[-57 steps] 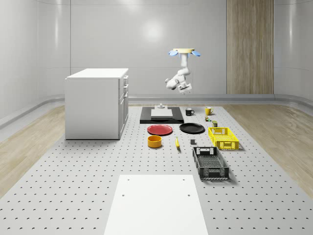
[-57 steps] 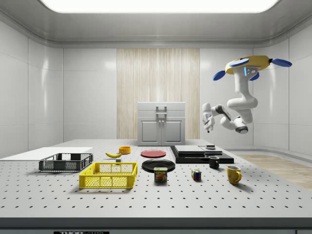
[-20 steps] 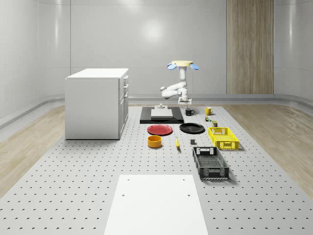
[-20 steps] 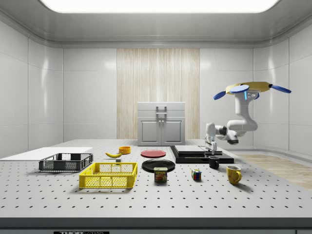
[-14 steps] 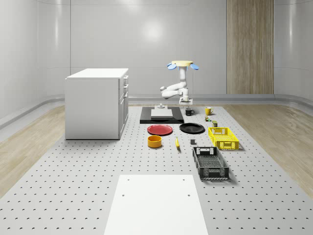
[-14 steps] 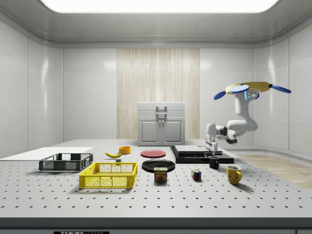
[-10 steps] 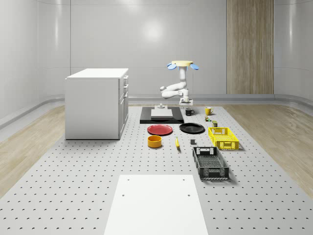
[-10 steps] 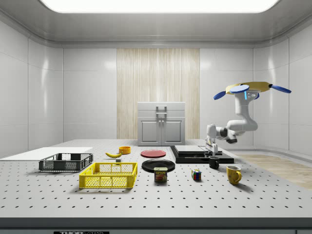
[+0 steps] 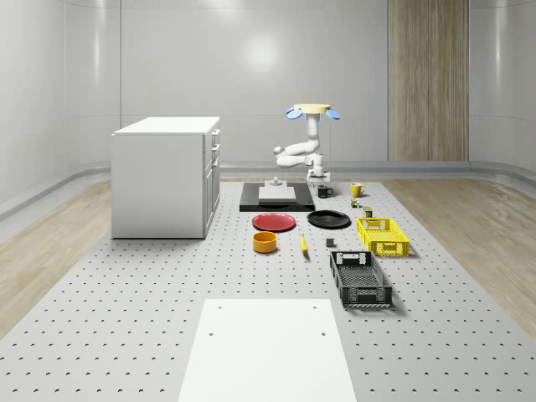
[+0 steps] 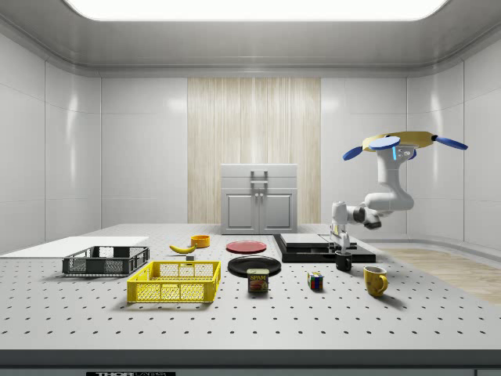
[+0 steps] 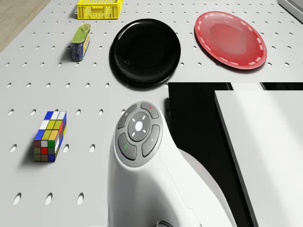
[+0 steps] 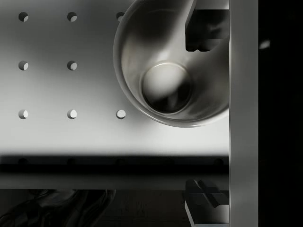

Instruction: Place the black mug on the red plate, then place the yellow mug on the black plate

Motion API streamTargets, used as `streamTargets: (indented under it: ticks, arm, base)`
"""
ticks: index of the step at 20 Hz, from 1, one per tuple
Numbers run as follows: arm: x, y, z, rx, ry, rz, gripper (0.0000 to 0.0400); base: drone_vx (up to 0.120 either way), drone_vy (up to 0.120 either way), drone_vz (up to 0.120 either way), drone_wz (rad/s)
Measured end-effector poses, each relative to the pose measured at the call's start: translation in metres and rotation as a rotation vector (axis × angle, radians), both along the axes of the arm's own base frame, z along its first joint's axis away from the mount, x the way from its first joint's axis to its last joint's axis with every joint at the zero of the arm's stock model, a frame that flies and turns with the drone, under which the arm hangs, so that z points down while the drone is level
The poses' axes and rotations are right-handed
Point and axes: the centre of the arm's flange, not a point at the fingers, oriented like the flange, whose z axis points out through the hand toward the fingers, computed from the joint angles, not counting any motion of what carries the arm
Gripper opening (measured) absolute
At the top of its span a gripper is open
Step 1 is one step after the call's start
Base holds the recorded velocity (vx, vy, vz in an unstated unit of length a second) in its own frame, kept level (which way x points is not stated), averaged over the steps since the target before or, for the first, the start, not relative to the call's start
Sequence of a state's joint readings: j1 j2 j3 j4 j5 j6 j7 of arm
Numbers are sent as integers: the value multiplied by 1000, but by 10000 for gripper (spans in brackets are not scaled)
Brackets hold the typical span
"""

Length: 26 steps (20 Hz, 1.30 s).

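Whole-scene view: the drone [image 9: 314, 110] hovers over the far end of the perforated table [image 9: 126, 293], lower than 2.9 seconds ago, its arm now folded down so the gripper [image 9: 319, 181] hangs just above the black mug [image 9: 324, 192]; the yellow mug [image 9: 356, 189] stands to the view's right, the red plate [image 9: 274, 221] and black plate [image 9: 328, 219] nearer the camera; grey walls and a wood panel close the room, a white cabinet [image 9: 165, 175] at the view's left.

Side view: the drone [image 10: 403, 142] hovers at the view's right, the arm bent at the elbow with the gripper [image 10: 340, 247] pointing straight down at the black mug's [image 10: 344, 262] rim beside the black slab [image 10: 321, 248]; the yellow mug [image 10: 375, 280] sits apart, nearer the camera.

Drone view: the arm's wrist covers the mug; the black plate [image 11: 146, 51] and red plate [image 11: 230, 40] lie bare beyond it.

Wrist view: the mug's [image 12: 168, 71] open mouth lies directly below; one fingertip [image 12: 206, 30] sits over the mug's mouth, the other [image 12: 208, 203] outside the wall; the fingers stand apart, nothing yet clamped.
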State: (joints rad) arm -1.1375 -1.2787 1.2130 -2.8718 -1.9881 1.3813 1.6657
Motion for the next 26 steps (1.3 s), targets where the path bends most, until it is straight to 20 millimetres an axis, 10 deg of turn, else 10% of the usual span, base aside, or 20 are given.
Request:
streamTargets:
  ticks: [19, 26]
  arm:
    - [-6, 2, 15, 0, 0, 0, 400]
    - [-6, 2, 17, 0, 0, 0, 170]
  base:
    - [0, 0, 0, 0]
    - [0, 0, 0, 0]
